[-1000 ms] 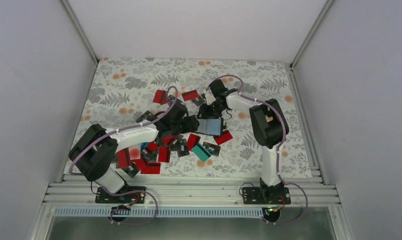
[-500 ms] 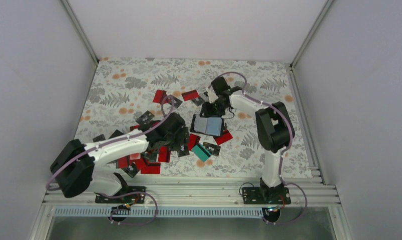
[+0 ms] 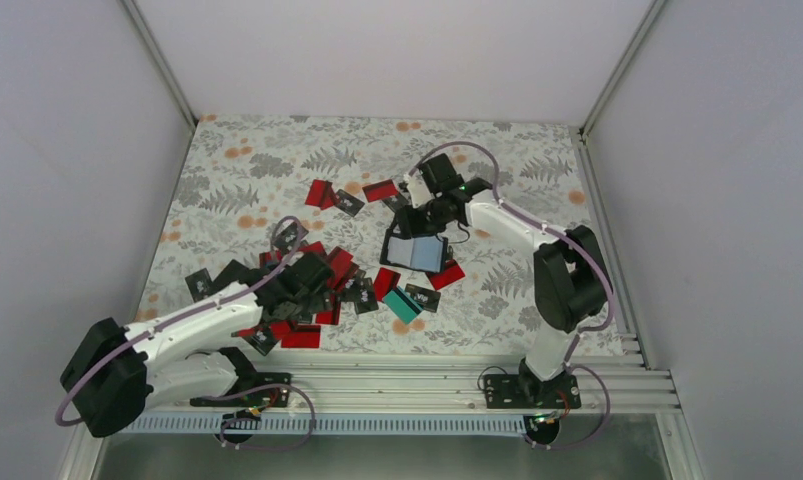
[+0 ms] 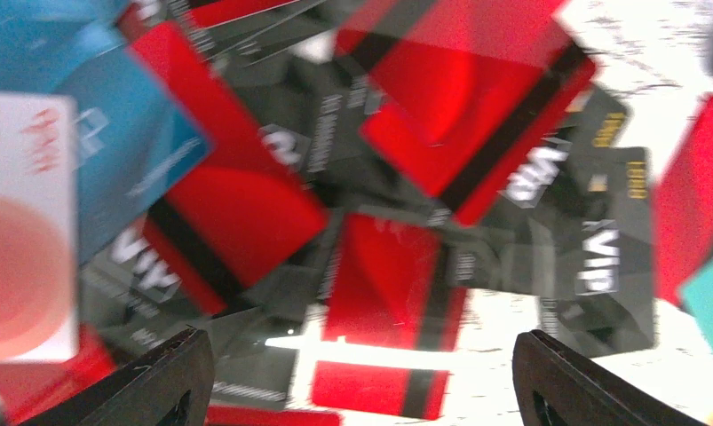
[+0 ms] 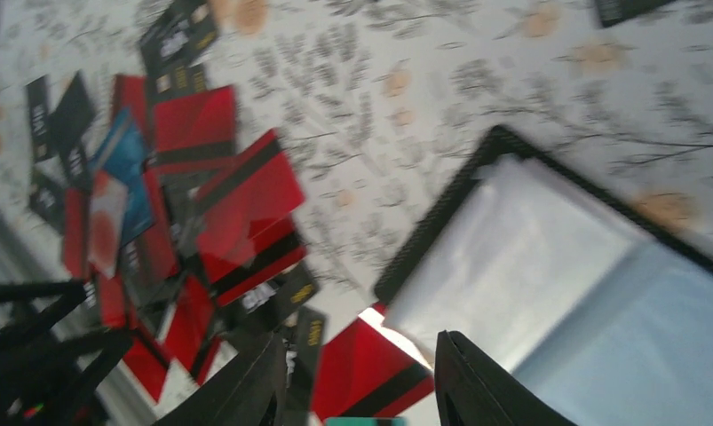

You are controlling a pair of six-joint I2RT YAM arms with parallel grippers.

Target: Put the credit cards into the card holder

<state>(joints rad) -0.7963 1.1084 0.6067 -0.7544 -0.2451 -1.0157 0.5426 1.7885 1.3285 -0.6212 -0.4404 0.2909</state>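
Overhead, my left claw (image 3: 302,285) hangs over the heap of credit cards (image 3: 299,338) at the near left of the flowered surface (image 3: 257,170). My right claw (image 3: 417,215) sits at the far edge of the card holder (image 3: 419,254), which lies mid-surface just right of the heap.

Only the left wrist camera shows that claw's fingers (image 4: 179,377) spread wide with nothing between them. Beneath, blurred, are overlapping red cards with black stripes, black cards printed VIP and a blue card.

Only the right wrist camera shows the right claw's fingers (image 5: 246,382) partly apart, with the holder's near corner above the gap. I cannot tell whether they pinch it.

A second ago the left claw was right beside the holder. It has since drawn back over the heap, and the left arm now lies lower toward the near left corner. The holder has barely shifted.

The holder lies open, with a black rim around milky clear sleeves that look bluish from above.
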